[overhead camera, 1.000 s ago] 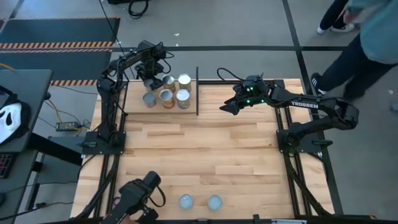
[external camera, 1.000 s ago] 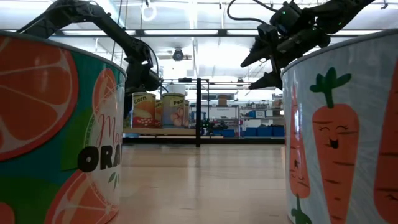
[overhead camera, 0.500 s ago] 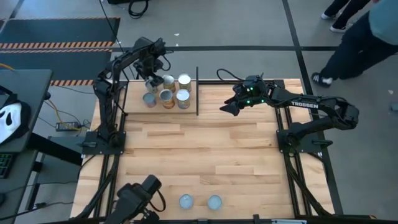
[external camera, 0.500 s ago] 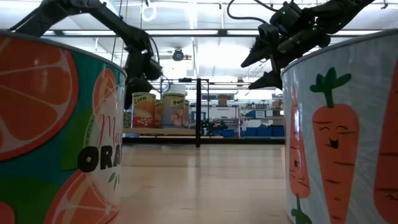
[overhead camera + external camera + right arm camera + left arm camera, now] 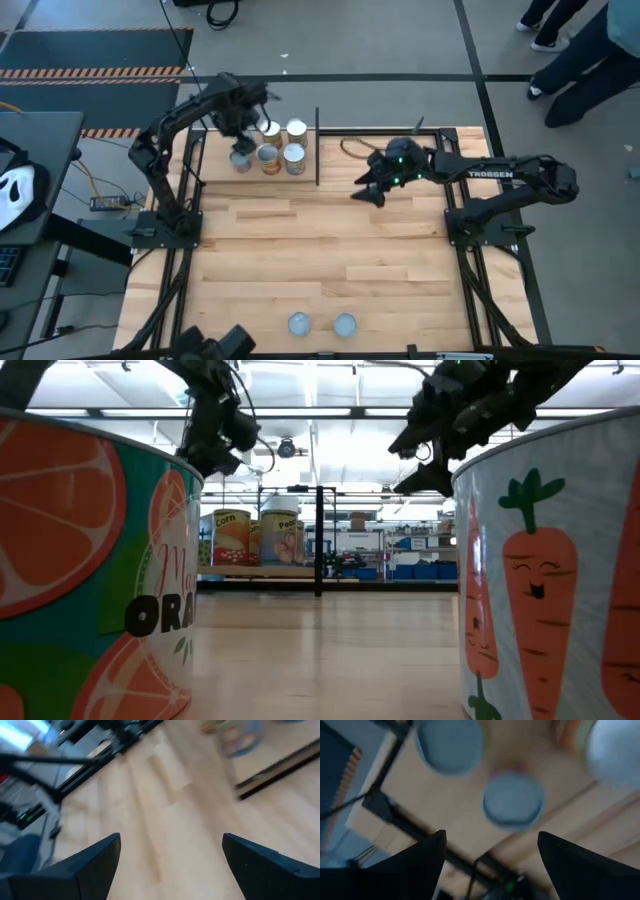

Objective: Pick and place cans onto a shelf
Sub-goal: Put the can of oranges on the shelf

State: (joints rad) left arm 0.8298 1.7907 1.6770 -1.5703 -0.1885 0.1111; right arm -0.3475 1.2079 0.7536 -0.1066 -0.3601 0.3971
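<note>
Several cans (image 5: pixel 280 145) stand upright on the light-wood shelf (image 5: pixel 215 165) at the table's far left; they also show in the low view (image 5: pixel 255 537). My left gripper (image 5: pixel 243 128) hovers open above them (image 5: pixel 208 458); its wrist view looks down on round can tops (image 5: pixel 513 800) between its fingers (image 5: pixel 492 865). Two more cans (image 5: pixel 298 323) (image 5: pixel 345 323) stand at the near edge, and fill the low view's sides: an orange-print one (image 5: pixel 90 560) and a carrot-print one (image 5: pixel 550 560). My right gripper (image 5: pixel 365 187) is open and empty above the table, right of the shelf (image 5: pixel 170 865).
A black upright post (image 5: pixel 317 145) marks the shelf's right end, between the cans and my right gripper. Bare wooden tabletop (image 5: pixel 330 250) lies between the shelf and the two near cans. A person's legs (image 5: pixel 585 60) show beyond the table's far right corner.
My left gripper has gone up from among the cans on the shelf and now hangs above them; the cans stay where they were. My right gripper has shifted a little toward the table's near edge.
</note>
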